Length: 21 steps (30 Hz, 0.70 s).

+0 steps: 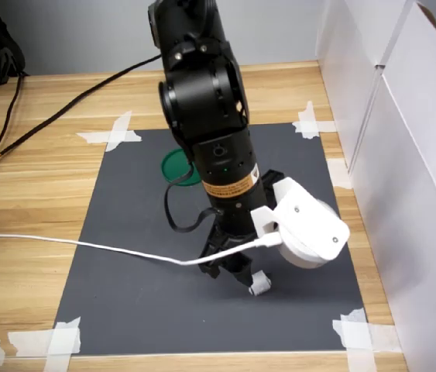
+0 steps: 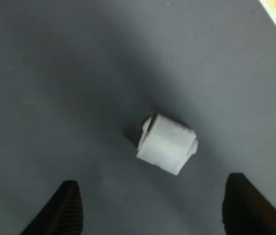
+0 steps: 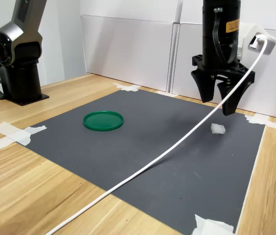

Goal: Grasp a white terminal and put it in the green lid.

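Note:
The white terminal lies on the dark grey mat, small and blocky; it also shows in both exterior views. My gripper hangs open a short way above it, and nothing is held. In the wrist view both black fingertips stand wide apart on either side of the terminal, not touching it. The green lid lies flat on the mat, well off towards the second exterior view's left. In the first exterior view the arm hides part of the green lid.
A white cable runs from the wrist camera across the mat. White tape strips hold the mat's corners. White wall panels stand along the first exterior view's right. A second robot base stands at the second exterior view's left.

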Each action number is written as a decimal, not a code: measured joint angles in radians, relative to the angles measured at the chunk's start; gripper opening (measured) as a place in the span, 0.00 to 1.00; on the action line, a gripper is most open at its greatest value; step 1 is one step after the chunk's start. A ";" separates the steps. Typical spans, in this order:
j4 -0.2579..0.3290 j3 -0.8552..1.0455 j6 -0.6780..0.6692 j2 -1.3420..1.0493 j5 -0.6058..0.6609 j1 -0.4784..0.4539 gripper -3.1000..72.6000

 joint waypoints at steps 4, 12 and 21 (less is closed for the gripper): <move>-0.026 -0.001 0.004 0.029 -0.014 0.000 0.95; -0.029 -0.003 0.004 0.066 -0.022 0.000 0.94; -0.032 -0.011 0.004 0.095 -0.028 0.001 0.83</move>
